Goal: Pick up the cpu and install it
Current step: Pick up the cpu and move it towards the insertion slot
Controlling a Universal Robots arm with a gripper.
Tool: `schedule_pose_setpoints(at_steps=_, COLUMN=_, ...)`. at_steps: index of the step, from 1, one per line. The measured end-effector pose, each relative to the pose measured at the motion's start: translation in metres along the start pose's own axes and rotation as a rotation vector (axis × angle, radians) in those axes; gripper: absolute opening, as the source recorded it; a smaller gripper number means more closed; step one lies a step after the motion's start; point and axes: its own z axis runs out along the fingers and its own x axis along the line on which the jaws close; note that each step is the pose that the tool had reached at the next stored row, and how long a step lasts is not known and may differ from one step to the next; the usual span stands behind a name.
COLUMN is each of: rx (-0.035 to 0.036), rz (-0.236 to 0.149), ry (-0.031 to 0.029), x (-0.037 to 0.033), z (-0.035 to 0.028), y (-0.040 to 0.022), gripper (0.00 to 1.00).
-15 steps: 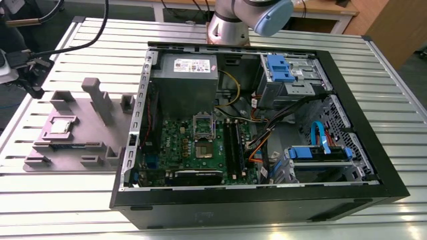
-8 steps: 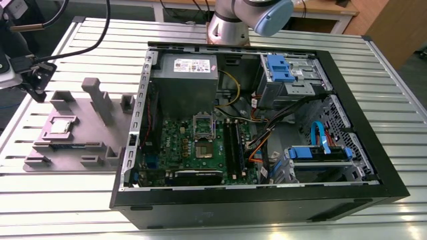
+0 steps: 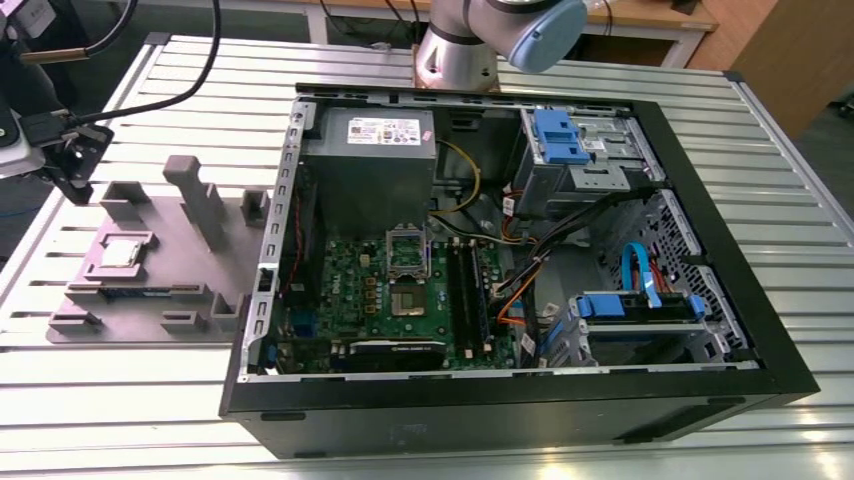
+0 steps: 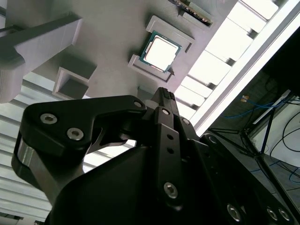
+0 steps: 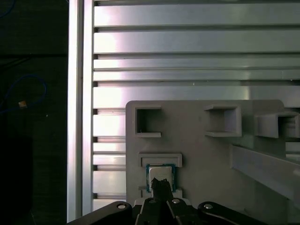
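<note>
**Hovering shut and empty, with the cpu resting in its fixture**

Much of the arm [image 3: 467,45] is cut off. In the exterior view its base and a blue-capped joint show at the top edge, and the links beyond them run out of frame. The gripper [image 3: 76,178] shows at the exterior view's left edge, partly cropped. It points down above the slatted table [image 3: 134,400], near the far corner of the grey fixture plate [image 3: 147,292].

In both wrist views its fingers are pressed together with nothing between them. In the first wrist view the closed tips cover one edge of the cpu [image 5: 161,171]. How high they stand above the plate cannot be judged, though the exterior view shows them apart from the chip.

The cpu lies flat in a square recess of the plate, silver top up. It is well apart from the open computer case [image 3: 534,395] at the exterior view's right. The parts on the motherboard [image 3: 387,290] inside the case are small but can be told apart.
</note>
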Motion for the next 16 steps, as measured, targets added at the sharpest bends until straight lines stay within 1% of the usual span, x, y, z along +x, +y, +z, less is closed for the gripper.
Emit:
schedule_pose_setpoints(at_steps=4, rx=-0.0001, rz=0.000, ry=-0.0001, x=-0.0001, z=0.0024, y=-0.0001, gripper=0.11)
schedule_pose_setpoints(at_steps=10, rx=-0.0001, rz=0.000, ry=-0.0001, x=-0.0003, z=0.0109, y=-0.0005, gripper=0.11)
schedule_pose_setpoints(at_steps=14, rx=0.0002, rz=0.000, ry=0.0003, x=-0.0003, z=0.0117, y=-0.0005, gripper=0.11)
schedule_pose_setpoints(at_steps=16, rx=-0.0002, rz=0.000, ry=-0.0004, x=-0.0004, z=0.0131, y=-0.0005, gripper=0.11)
